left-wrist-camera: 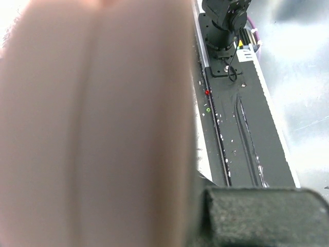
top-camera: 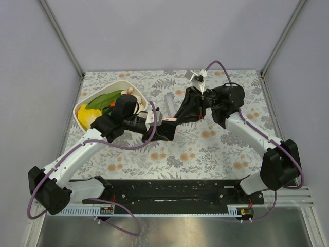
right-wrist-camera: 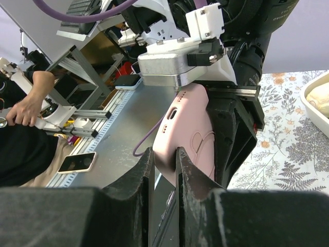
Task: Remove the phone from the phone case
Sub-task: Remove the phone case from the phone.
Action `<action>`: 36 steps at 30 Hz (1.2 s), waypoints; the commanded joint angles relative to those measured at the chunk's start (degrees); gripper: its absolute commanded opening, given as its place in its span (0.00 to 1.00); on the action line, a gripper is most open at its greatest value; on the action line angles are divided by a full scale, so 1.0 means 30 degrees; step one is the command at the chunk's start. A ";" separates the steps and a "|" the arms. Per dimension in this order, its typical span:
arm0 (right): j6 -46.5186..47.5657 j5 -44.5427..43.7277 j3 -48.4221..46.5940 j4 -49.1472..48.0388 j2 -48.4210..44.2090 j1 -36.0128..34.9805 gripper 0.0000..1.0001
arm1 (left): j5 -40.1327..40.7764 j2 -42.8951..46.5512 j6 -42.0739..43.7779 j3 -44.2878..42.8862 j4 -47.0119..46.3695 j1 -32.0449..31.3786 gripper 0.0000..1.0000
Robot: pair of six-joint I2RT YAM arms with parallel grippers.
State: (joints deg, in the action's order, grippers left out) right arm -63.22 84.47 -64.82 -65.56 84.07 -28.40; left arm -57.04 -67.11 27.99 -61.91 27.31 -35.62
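my right gripper (right-wrist-camera: 164, 157) and left gripper (top-camera: 165, 125) both clamp the smooth, round-cornered pink phone case (right-wrist-camera: 187, 134), held above the floral-print table (top-camera: 205, 154).

Floral-print tabletop (top-camera: 205, 154); pale grey enclosure walls (top-camera: 175, 31); aluminium corner posts (top-camera: 61, 36); even diffuse light.

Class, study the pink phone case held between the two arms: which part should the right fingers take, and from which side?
Probably the free end of the pink phone case, approached end-on from opposite the left gripper, which clamps the other end. The case is a thin slab, so the right gripper can close its fingers across the narrow thickness.
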 commanded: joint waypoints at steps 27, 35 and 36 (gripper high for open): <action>-0.5762 0.2753 -0.1538 -0.4426 0.1038 -0.2369 0.00 | 0.3631 -0.0188 0.7604 -0.4441 0.5397 -0.1458 0.00; -0.6201 0.2782 -0.1977 -0.4397 0.1360 -0.2368 0.00 | 0.3017 0.0134 0.7633 -0.4442 0.5544 -0.1371 0.00; -0.6260 0.2811 -0.2065 -0.4397 0.1390 -0.2397 0.00 | 0.2900 0.0221 0.7663 -0.4471 0.5603 -0.1370 0.00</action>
State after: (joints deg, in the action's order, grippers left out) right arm -77.34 89.69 -68.01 -78.26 86.94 -33.01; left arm -48.25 -66.83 46.24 -72.40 50.13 -38.76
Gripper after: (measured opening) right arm 0.229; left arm 0.187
